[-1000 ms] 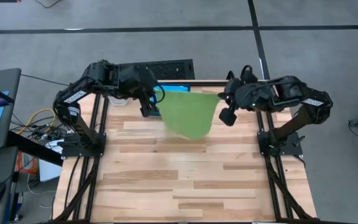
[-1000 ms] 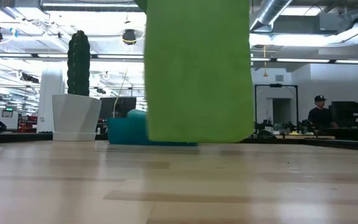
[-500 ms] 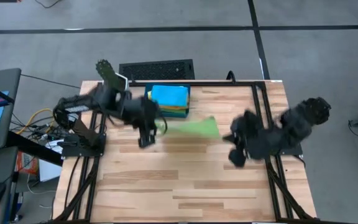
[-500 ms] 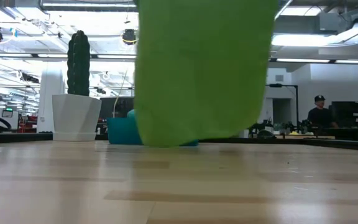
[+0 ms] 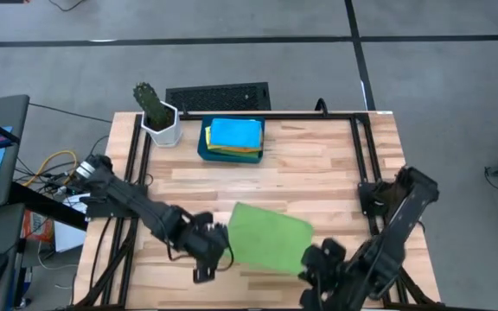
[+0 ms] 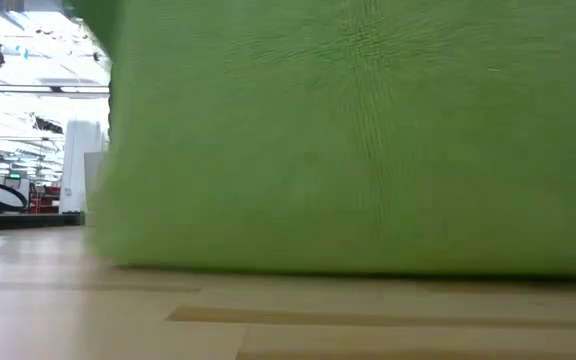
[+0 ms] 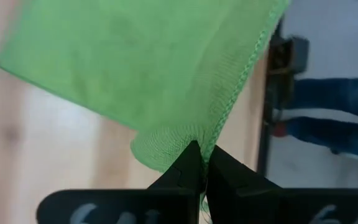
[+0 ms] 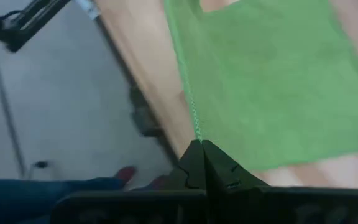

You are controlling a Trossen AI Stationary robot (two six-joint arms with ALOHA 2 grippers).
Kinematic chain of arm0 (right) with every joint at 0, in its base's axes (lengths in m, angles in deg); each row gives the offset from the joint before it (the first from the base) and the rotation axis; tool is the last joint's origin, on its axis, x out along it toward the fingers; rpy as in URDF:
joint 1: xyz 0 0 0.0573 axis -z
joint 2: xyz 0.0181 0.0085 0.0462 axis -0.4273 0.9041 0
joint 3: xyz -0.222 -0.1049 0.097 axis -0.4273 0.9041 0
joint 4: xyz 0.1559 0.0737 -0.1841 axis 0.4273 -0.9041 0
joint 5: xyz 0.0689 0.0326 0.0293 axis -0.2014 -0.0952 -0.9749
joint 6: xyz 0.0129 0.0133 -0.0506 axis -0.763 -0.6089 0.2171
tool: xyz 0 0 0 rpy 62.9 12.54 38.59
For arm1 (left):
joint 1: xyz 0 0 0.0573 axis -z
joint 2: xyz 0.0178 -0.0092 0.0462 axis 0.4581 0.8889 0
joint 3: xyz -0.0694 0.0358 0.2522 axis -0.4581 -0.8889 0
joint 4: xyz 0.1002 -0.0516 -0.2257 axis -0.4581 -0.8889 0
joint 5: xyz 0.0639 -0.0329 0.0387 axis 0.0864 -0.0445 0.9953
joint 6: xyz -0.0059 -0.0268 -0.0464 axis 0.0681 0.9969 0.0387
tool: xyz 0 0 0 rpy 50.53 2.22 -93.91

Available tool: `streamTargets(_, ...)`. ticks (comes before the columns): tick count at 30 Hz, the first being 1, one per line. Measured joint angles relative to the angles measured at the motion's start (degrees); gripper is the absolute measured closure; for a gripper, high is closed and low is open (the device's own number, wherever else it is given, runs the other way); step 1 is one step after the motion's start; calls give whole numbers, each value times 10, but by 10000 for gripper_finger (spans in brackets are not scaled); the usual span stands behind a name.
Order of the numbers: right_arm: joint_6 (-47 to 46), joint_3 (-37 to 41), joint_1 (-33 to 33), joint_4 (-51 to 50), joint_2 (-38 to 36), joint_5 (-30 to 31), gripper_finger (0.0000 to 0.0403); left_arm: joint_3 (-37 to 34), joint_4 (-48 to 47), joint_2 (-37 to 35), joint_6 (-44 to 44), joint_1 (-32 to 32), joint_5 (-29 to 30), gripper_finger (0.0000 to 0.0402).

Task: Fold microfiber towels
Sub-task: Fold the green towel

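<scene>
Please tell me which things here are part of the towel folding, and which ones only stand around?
Part of the job: green towel, held by left gripper and right gripper; stacked towels in the teal tray.

Standing around: potted cactus, keyboard.

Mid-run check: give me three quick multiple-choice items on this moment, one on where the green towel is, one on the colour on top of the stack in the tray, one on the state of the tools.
1. Where is the green towel?
A. Over the near part of the table, between the two tools
B. Inside the teal tray
C. Draped over the potted cactus

2. Which colour tops the stack in the teal tray?
A. Orange
B. Sky-blue
C. Green

3. How do the left tool and the right tool stand?
A. Both open, apart from the towel
B. Only the left one grips
C. Both shut on an edge of the green towel

Answers: 1 A, the high view shows it spread between the tools at the table's near side. 2 B, the sky-blue towel lies uppermost. 3 C, each wrist view shows pinched fingers holding green fabric.
</scene>
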Motion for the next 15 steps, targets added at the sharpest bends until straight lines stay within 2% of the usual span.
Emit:
streamTargets(4, 0, 0, 2, 57, 40, -22, 398, -87, 116, 0, 28, 15, -45, 401)
streamTargets(8, -10, 2, 1, 57, 64, -51, 397, -145, 188, 0, 49, 16, -85, 401)
streamTargets(11, -29, 34, -1, 52, 63, -75, 398, -156, 193, 0, 42, 9, -98, 401)
streamTargets(15, -85, 114, -3, 45, 41, -95, 397, -156, 194, 0, 14, -23, -97, 401)
